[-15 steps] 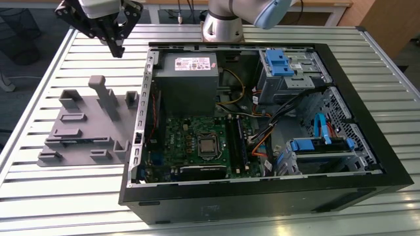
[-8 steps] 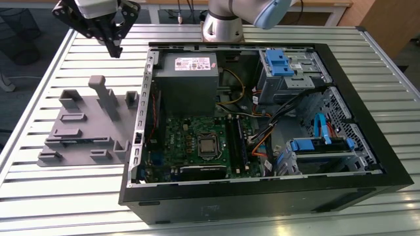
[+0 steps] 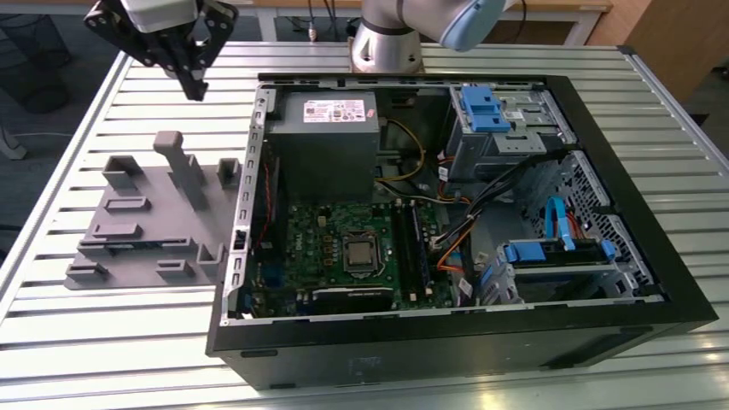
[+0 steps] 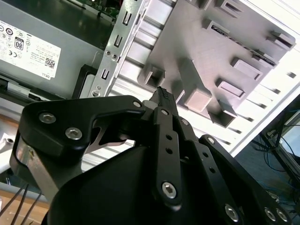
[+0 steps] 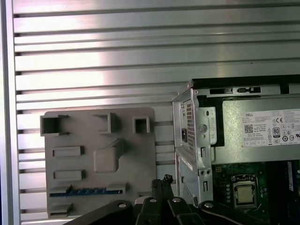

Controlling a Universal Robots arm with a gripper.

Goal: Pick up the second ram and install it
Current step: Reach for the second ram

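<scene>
gripper sits at about 11 o'clock in the exterior view, up off the slatted metal table. it is at roughly 12 o'clock from the grey fixture and apart from it. the fingers are pressed together with no visible gap at the tips, seen in both wrist views, and nothing is pinched between them.

the second ram is in the fixture. it lies edge-up as a thin blue strip in one long slot between two small grey end blocks, in the slot row near the fingertips. it is not touching the gripper.

in the exterior view the fixture is at 9 o'clock from the open pc case, just beside the case wall. the tall post stands upright at the fixture's 12 o'clock end.

inside the case, the power supply is at 12 o'clock from the cpu. the long black memory slots run just at 3 o'clock of the cpu. i cannot tell whether a stick is seated in them. the blue drive brackets are at about 1 o'clock in the case. the arm base stands on the table at 12 o'clock from the case.
</scene>
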